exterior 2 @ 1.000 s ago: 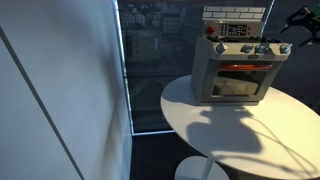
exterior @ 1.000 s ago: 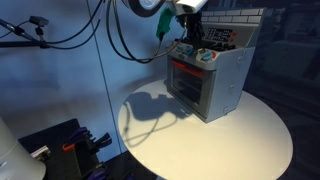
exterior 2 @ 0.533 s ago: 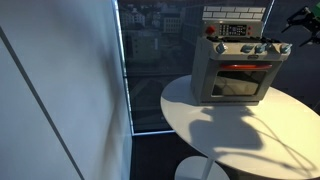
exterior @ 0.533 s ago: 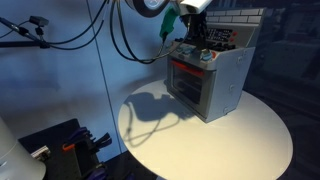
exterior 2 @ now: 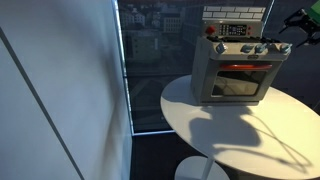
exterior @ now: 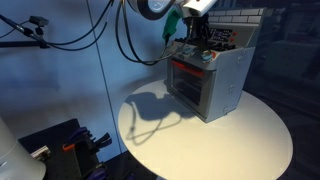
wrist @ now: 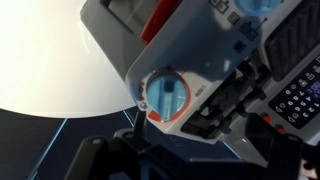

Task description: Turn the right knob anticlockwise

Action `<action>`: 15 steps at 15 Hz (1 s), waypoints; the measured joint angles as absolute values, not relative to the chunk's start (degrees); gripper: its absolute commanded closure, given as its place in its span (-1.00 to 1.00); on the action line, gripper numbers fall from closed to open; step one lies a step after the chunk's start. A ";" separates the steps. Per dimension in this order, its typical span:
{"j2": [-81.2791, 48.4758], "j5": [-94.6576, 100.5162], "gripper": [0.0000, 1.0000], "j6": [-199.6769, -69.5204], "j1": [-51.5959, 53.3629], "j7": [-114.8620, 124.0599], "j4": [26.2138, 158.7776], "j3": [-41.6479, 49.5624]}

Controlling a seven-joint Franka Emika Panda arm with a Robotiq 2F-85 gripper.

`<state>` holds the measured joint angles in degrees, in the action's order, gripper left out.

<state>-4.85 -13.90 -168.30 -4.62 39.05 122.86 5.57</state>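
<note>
A grey toy oven (exterior: 212, 82) (exterior 2: 238, 78) stands on the round white table (exterior: 240, 140). In an exterior view, blue knobs run along its front top edge, and the right knob (exterior 2: 283, 47) is the last one. My gripper (exterior: 193, 38) (exterior 2: 300, 22) hovers just above that end of the oven. In the wrist view a blue knob with an orange ring (wrist: 165, 98) fills the middle. My gripper (wrist: 190, 145) shows only as dark shapes below it, open, with nothing between the fingers and not touching the knob.
The oven has a dark door window (exterior 2: 240, 68) and a back panel with a keypad (wrist: 300, 95). Black cables (exterior: 125, 40) hang from the arm over the table's far side. A window pane (exterior 2: 150, 70) stands beside the table.
The arm has shifted slightly toward the oven's top. The gripper has stayed open and the oven has not moved.
</note>
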 measured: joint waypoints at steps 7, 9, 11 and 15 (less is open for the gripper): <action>-6.11 -13.92 -1.00 -170.35 -4.40 39.20 122.67 5.55; -6.45 -13.94 -1.00 -170.47 -4.37 39.22 122.53 5.54; -6.69 -13.94 -1.00 -170.49 -4.32 39.22 122.38 5.50; -7.17 -13.95 -1.00 -170.52 -4.12 39.26 121.93 5.44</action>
